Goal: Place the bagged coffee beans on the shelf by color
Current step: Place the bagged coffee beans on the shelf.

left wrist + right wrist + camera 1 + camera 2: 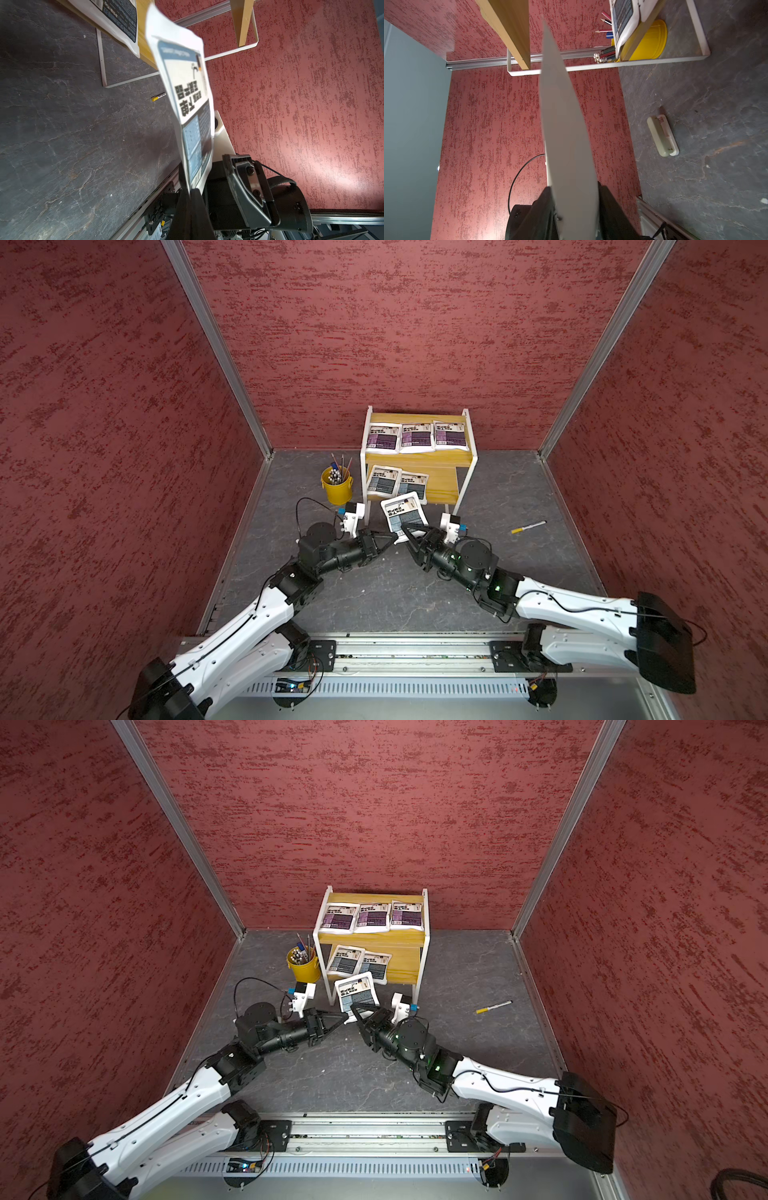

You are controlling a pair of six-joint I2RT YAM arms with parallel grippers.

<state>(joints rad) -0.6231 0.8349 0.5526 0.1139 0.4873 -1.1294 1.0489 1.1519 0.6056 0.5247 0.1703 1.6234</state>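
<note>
**Two grippers on one pouch, short of the shelf**

Closest to the right wrist lens, the right gripper point(574, 192) has its jaws either side of the bottom end of the blue-grey pouch point(564, 124). They sit close against it, but I cannot tell whether they are pinching it yet. The left gripper point(392, 538) is closed on that pouch's near corner, and the left wrist view shows the edge running down into the gripper's tip.

The pouch point(403, 514) is off the table and rises from both grippers. Its printed face is up and its far edge leans toward the shelf point(467, 485), just in front of the lower board. That board holds two blue-grey pouches point(383, 481) with bare wood on the robot's right. The three purple pouches point(417, 437) fill the upper board.

The main risk, as I judge it, is the handover:
- **Drop:** if the left gripper lets go before the right one has a firm hold, the pouch falls to the table.
- **Twist:** if both arms pull at once, the soft bag could twist or slip out.
- **Snag:** held only at its bottom end, the pouch may flop. Its far edge could then catch the board's front lip or the white frame, or nudge the neighbouring pouch point(413, 485) that overhangs there.
</note>
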